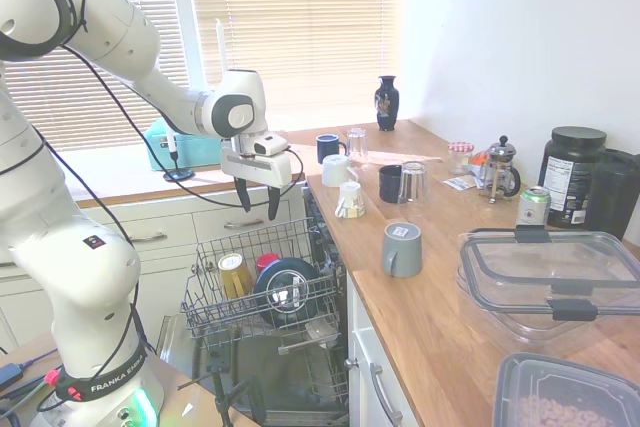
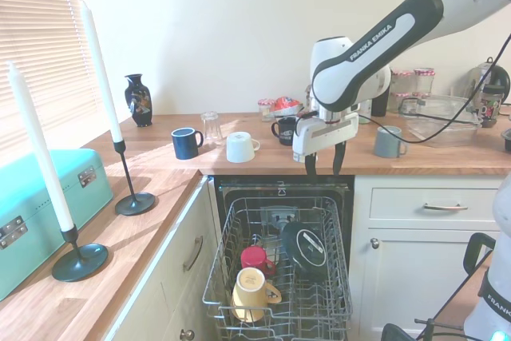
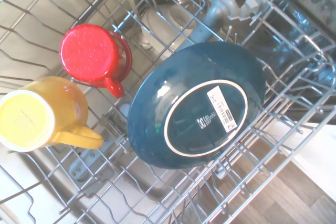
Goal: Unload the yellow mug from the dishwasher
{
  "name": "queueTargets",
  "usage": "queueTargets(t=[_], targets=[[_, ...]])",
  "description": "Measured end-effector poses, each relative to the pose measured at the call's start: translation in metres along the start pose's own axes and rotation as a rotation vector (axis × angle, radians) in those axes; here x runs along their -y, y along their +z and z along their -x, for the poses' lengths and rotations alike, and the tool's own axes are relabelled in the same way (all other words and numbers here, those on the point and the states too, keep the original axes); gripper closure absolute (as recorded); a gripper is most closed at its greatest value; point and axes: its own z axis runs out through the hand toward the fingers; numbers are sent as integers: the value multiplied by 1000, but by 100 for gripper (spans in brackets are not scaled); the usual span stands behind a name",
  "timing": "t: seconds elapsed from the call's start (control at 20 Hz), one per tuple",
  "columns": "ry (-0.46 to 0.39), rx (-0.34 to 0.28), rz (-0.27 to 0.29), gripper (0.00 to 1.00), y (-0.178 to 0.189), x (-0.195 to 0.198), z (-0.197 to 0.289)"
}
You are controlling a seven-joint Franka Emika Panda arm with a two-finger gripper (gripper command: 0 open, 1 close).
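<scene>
Spread-fingered and empty, the gripper (image 1: 259, 199) hangs above the dishwasher (image 2: 239, 197) rack, which holds three items: one yellow mug (image 2: 250, 291), one red mug (image 2: 255, 259) and one dark blue bowl (image 2: 304, 250).

Home kitchen: dishwasher (image 2: 279, 277), wooden counter (image 1: 440, 277)

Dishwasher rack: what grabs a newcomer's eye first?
The open end effector hangs above the pulled-out grey wire rack. In the rack, the glossy mustard-yellow ceramic mug sits upturned at the front beside a small red mug and a big dark-blue bowl.
</scene>
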Motion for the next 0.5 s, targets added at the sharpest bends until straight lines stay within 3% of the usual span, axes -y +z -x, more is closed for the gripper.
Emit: queueTargets(t=[0.2,0.5], targets=[[-18,7,10,0,18,5,21],[-152,-19,44,0,73,37,92]])
